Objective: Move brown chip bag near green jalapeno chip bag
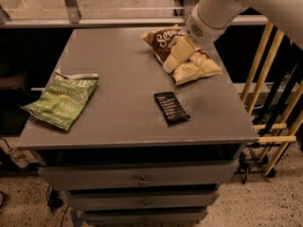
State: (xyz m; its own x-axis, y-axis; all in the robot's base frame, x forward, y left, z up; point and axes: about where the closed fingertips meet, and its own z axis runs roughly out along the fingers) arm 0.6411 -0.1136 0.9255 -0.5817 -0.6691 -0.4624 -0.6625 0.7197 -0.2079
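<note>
The pale gripper (176,56) sits on the middle of the brown chip bag (200,66), seemingly touching it; whether it is open or closed cannot be told. Near it, toward the front of the grey table (118,51), lies a black packet (171,108). The green jalapeno chip bag (64,98) lies well apart, far left.

My one camera looks down from high in front at the whole tabletop (123,79), fairly near; my gripper (174,56) is at its far right corner.
</note>
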